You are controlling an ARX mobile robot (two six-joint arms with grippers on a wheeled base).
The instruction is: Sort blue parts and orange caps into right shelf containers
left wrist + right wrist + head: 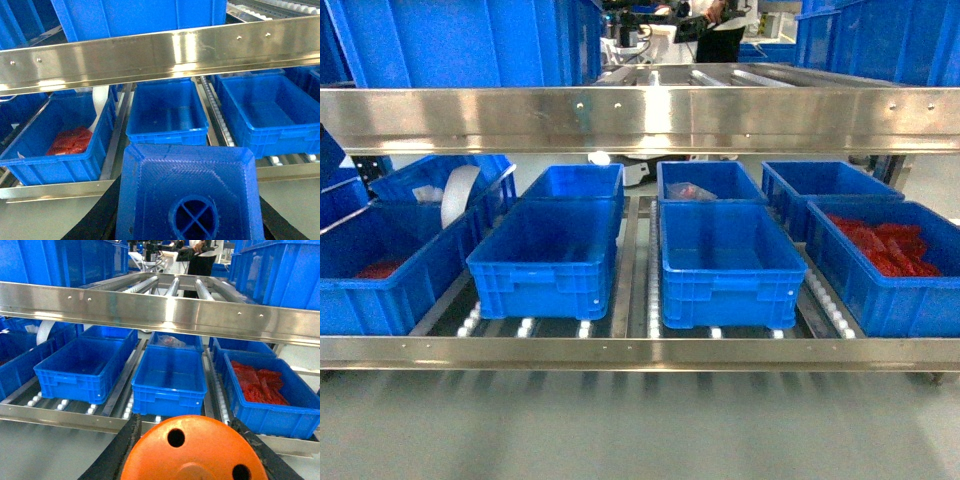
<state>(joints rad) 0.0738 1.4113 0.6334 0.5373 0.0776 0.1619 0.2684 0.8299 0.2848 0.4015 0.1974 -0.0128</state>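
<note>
Steel roller shelf (640, 350) carrying blue bins (728, 262).

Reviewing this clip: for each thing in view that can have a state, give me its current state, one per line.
blue part: held close under the left wrist camera, not yet binned.
orange cap: held between the right gripper's fingers, not yet binned.
front middle bins: upright on the roller shelf, look empty.
right bin: holds red items.
left bin: holds red items.
rear middle bin: something reddish inside, unclear.
</note>
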